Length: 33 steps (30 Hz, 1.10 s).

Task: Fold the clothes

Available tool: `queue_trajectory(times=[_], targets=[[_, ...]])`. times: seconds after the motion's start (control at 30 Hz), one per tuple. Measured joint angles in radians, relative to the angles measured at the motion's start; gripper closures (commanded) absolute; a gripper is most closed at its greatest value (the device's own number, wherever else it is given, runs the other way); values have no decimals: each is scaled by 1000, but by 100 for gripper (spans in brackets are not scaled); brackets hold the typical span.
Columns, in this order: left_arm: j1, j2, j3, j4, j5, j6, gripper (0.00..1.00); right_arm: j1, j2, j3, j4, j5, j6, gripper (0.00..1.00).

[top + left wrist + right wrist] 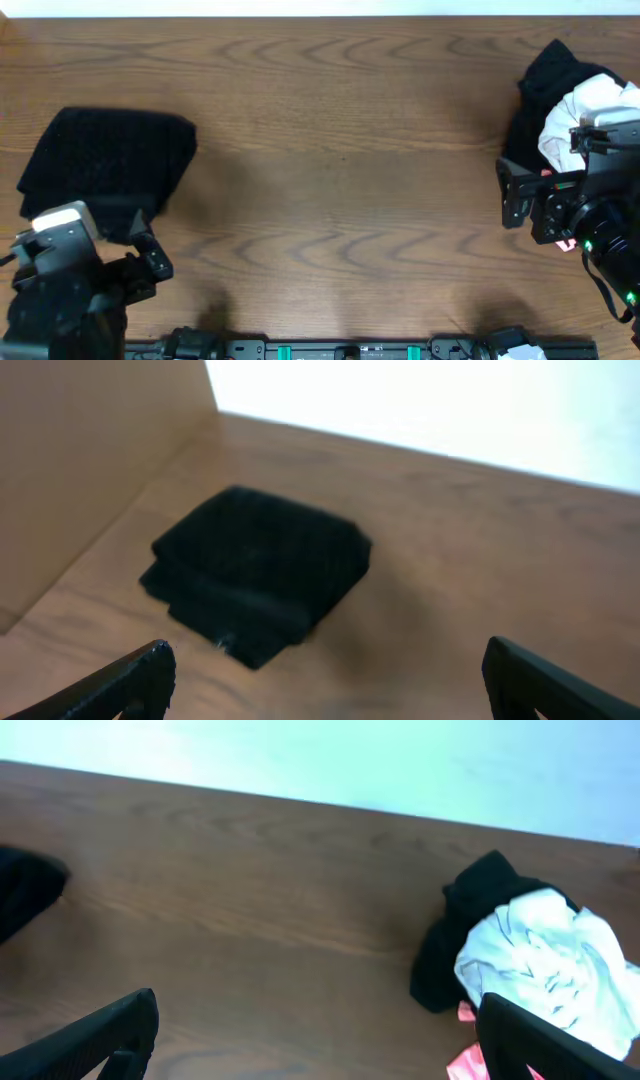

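Observation:
A folded black garment lies on the table at the far left; it also shows in the left wrist view. A heap of unfolded clothes sits at the far right: a black piece, a white piece and a bit of pink cloth. The white piece and the black piece also show in the right wrist view. My left gripper is open and empty, just in front of the folded garment. My right gripper is open and empty, beside the heap.
The wooden table spans the view. A beige wall rises at the table's left edge. A black rail with the arm bases runs along the front edge.

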Motion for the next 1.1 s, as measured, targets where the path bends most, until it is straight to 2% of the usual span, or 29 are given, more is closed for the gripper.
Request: queue_trajectory(times=[0.87, 0.97, 1.1], targets=[[0, 5, 0, -40, -7, 1, 2, -2, -10, -1, -98, 8, 0, 1], [0, 5, 0, -41, -7, 1, 2, -27, -46, -23, -62, 10, -7, 1], [0, 5, 0, -42, -7, 1, 2, -128, -178, -157, 99, 18, -12, 1]])
